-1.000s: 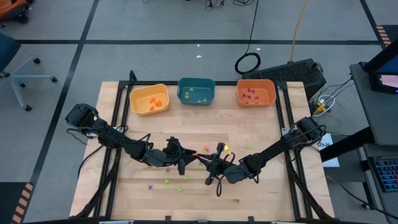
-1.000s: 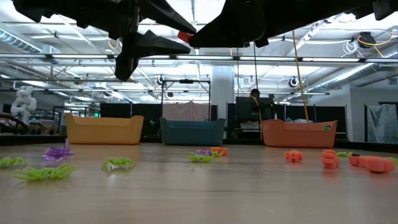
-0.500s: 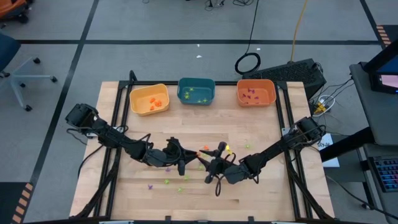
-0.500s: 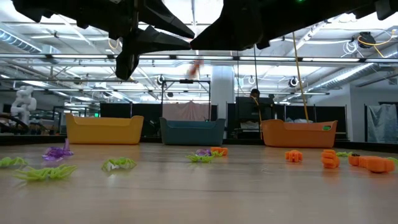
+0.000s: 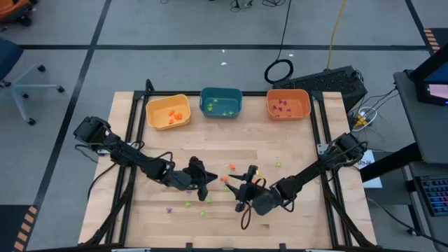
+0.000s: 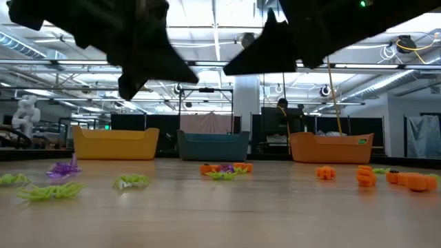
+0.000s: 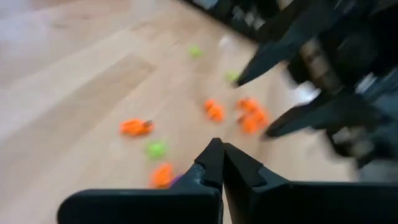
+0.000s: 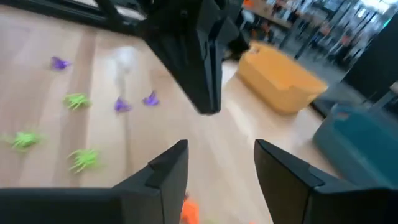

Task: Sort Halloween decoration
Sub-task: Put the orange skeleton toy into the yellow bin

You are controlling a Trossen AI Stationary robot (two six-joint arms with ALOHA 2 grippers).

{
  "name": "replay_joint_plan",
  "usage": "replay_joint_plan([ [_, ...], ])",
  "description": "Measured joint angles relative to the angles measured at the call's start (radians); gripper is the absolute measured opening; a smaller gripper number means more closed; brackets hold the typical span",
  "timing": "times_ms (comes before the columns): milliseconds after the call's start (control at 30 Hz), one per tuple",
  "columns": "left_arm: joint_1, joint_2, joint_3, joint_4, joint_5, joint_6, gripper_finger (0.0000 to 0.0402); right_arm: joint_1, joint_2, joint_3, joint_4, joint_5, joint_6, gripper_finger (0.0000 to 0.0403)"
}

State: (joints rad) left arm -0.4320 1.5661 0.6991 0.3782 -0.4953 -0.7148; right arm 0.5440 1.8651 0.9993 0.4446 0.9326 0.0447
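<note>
The left gripper (image 7: 219, 163) has just snapped shut, its two dark fingers pressed tip to tip, and I see nothing caught between them. The right gripper (image 8: 216, 163) has just sprung open, with a wide gap between its fingers and nothing in it. A second ago it was the other way round: the right one was shut near a little orange piece, and the left one was partly open. Half a second ago a small orange blur hung in the air in the low view. Now an orange trinket (image 6: 206, 169) lies on the table (image 5: 294, 150) that was not there before. So it looks like the pass between the two grippers went wrong and the piece fell. Both grippers hang close together above the middle of the table, the left gripper (image 5: 207, 178) just beside the right one (image 5: 240, 187). Many more tiny orange, green and purple trinkets (image 5: 187, 204) lie scattered on the wood. Some already sit in the yellow bin (image 5: 158, 105), the teal bin (image 5: 220, 94) and the orange bin (image 5: 299, 95) at the far edge. The dropped piece needs picking up again.
</note>
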Motion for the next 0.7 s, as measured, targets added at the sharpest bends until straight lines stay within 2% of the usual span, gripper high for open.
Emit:
replay_joint_plan([
  [133,0.015,0.000,-0.001,-0.126,-0.025,0.134,0.0009,0.016,-0.002,0.000,-0.120,-0.093,0.166,0.0165],
  [200,0.020,0.000,-0.001,-0.146,0.016,0.208,0.0009,0.026,-0.009,0.000,-0.171,-0.172,0.245,0.0165],
  [300,0.019,0.026,-0.001,-0.118,0.075,0.331,0.0021,0.043,-0.026,0.000,-0.240,-0.293,0.334,0.0164],
  [433,0.018,0.113,0.009,-0.058,0.090,0.499,0.0061,0.067,-0.053,0.000,-0.300,-0.428,0.383,0.0164],
  [533,0.019,0.183,0.033,-0.055,0.095,0.601,0.0093,0.086,-0.071,0.000,-0.328,-0.489,0.382,0.0164],
  [700,0.025,0.259,0.095,-0.043,0.097,0.676,0.0132,0.122,-0.076,0.000,-0.353,-0.492,0.354,0.0164],
])
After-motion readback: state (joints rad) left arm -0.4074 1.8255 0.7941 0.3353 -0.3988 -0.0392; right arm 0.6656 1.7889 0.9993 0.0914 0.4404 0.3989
